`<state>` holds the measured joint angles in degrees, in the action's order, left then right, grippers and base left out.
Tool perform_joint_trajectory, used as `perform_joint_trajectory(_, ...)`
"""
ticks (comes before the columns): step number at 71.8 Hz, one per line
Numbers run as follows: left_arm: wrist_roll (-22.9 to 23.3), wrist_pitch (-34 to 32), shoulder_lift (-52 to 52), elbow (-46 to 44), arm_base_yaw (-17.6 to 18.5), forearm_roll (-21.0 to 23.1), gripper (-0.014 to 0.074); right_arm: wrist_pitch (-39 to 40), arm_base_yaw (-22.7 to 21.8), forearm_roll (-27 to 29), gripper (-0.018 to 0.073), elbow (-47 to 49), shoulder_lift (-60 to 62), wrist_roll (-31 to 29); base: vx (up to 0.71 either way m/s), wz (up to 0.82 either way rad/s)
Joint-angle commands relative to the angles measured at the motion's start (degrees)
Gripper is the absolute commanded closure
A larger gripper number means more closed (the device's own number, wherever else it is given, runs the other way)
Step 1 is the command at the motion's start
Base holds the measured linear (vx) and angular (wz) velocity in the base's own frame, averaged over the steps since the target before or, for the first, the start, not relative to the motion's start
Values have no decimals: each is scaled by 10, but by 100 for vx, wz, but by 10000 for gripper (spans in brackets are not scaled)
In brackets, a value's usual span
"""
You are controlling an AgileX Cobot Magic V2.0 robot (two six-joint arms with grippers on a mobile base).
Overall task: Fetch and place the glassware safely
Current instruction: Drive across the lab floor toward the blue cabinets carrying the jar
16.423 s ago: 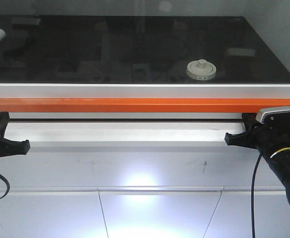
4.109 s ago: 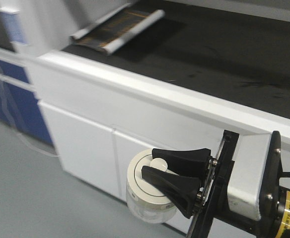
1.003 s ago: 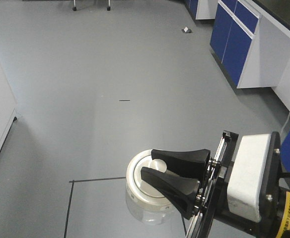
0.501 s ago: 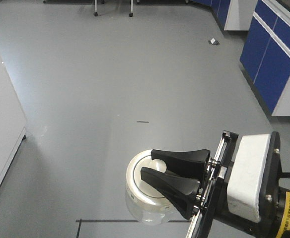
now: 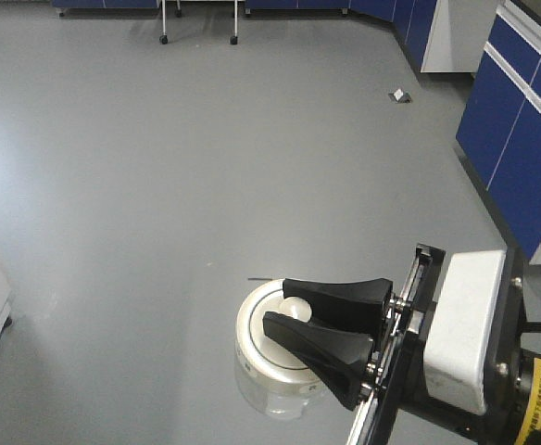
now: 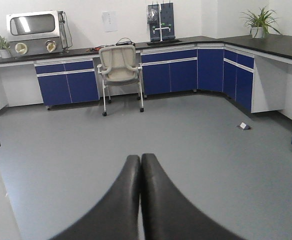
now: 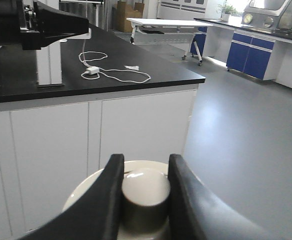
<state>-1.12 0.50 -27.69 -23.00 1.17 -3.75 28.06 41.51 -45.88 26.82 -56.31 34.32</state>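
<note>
Lower centre, above grey lab floor (image 5: pixel 159 185), right fingers (image 5: pixel 335 292) clamp the glass jar (image 5: pixel 270 394) by its lid knob (image 5: pixel 295 307) for carrying; left fingers (image 6: pixel 121 200) pressed together, empty.

Grey floor (image 5: pixel 159 185) bears a pale scrap (image 5: pixel 399 95) and a wheeled chair (image 6: pixel 120 75); a white cable (image 7: pixel 113 74) lies on the black benchtop (image 7: pixel 16 70).

Clear glass jar (image 5: pixel 267 397), smooth cream lid (image 5: pixel 252 339), matt black plastic right tool (image 5: pixel 276 303).

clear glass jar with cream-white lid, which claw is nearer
Right. Right claw grips the glass jar by its lid knob; left claw is shut, no jar in its view.
</note>
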Motion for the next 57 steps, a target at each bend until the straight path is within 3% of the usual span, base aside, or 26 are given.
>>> perform_joint_trajectory(1,4,-41,0,-15,4,4,603,44,0,17,563,18,10,-4,51,-1)
perform_joint_trajectory(57,4,-41,0,-15,4,4,603,44,0,17,563,18,10,-4,54,2)
